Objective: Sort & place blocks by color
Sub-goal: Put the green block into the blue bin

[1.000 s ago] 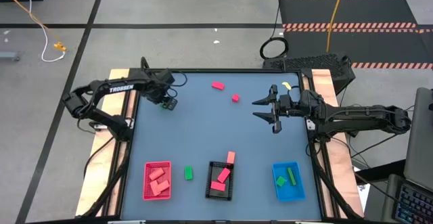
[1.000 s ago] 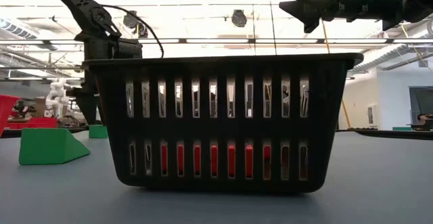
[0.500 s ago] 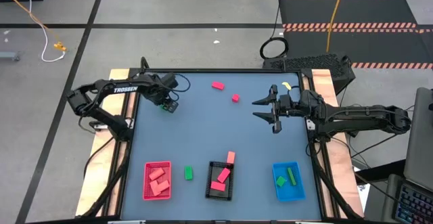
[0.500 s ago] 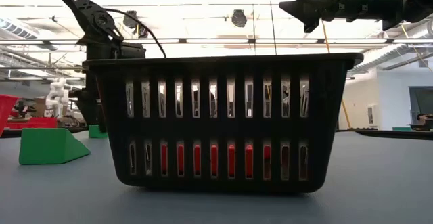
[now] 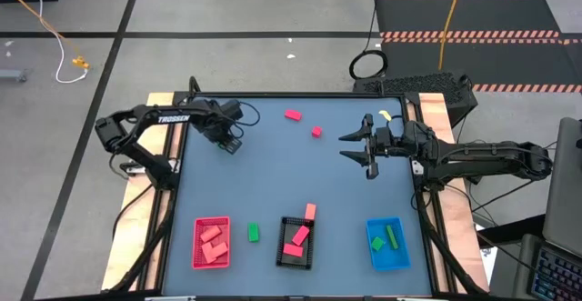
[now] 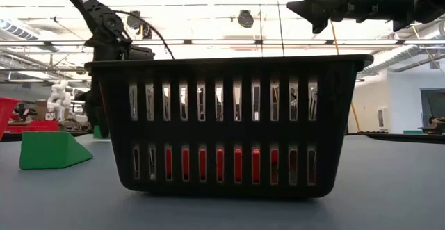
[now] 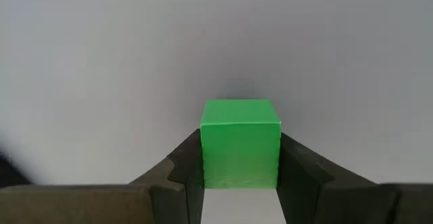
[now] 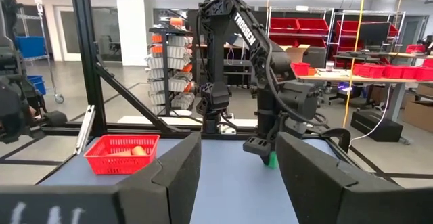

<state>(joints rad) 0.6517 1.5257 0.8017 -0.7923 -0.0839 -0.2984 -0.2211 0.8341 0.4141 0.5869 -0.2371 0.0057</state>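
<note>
My left gripper [image 5: 233, 145] is at the table's far left, shut on a small green cube [image 7: 240, 141], which also shows under that arm in the right wrist view [image 8: 272, 160]. My right gripper [image 5: 364, 151] hovers open above the table's right half and touches nothing. Two pink-red blocks [image 5: 293, 115] [image 5: 316, 131] lie flat near the far edge. A green wedge [image 5: 254, 233] [image 6: 52, 150] rests on the table between the red tray [image 5: 211, 243] and the black tray [image 5: 296, 243]. A salmon block [image 5: 310, 212] sits at the black tray's far rim. My left gripper pinches the green cube by two opposite side faces [image 7: 203, 149], one finger [image 7: 186, 176] on each. The fingers come from above, pointing down. The cube sits square between them; whether it rests on the table or is lifted clear, I cannot tell.
The blue tray [image 5: 388, 244] at the near right holds green blocks, the red tray salmon ones, the black tray pink-red ones. In the low view the black tray's slotted wall [image 6: 222, 126] hides most of the table. The middle of the table is bare.
My left gripper has come down a little and closed on the green cube. My right arm kept still.
</note>
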